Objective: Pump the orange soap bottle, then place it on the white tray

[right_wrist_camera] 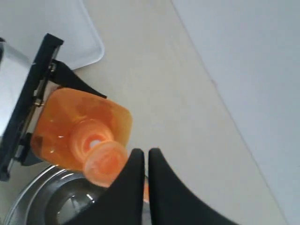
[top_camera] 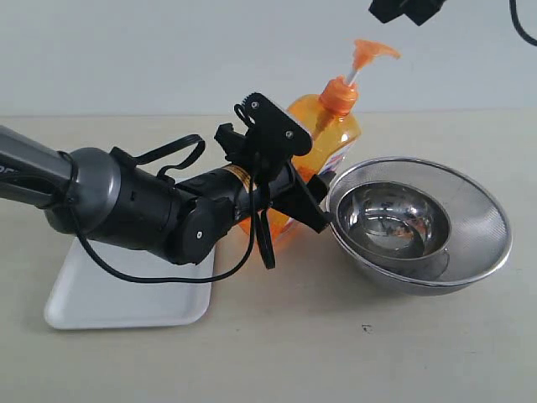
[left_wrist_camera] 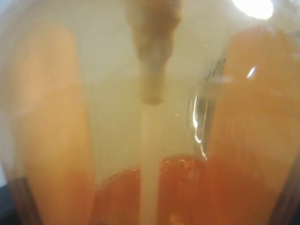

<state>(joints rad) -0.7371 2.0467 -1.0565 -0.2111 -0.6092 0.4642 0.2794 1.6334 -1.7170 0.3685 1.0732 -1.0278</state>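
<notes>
The orange soap bottle (top_camera: 336,143) stands between the white tray (top_camera: 126,302) and the steel bowls, and the left arm hides its base. My left gripper (top_camera: 306,197) is shut on the bottle's body, one black finger on each side. In the left wrist view the translucent bottle (left_wrist_camera: 243,117) fills the frame, with its dip tube down the middle. My right gripper (top_camera: 407,10) hangs above the orange pump head (top_camera: 373,52). In the right wrist view its shut fingertips (right_wrist_camera: 143,154) sit just beside the pump head (right_wrist_camera: 105,161), with nothing between them. The tray's corner (right_wrist_camera: 70,28) shows beyond the bottle (right_wrist_camera: 79,117).
A steel mesh bowl (top_camera: 487,218) with a smaller steel bowl (top_camera: 390,222) inside it stands right against the bottle on the right. The same bowl's rim (right_wrist_camera: 47,197) shows in the right wrist view. The left arm lies over the tray's far edge. A pale wall stands behind the table.
</notes>
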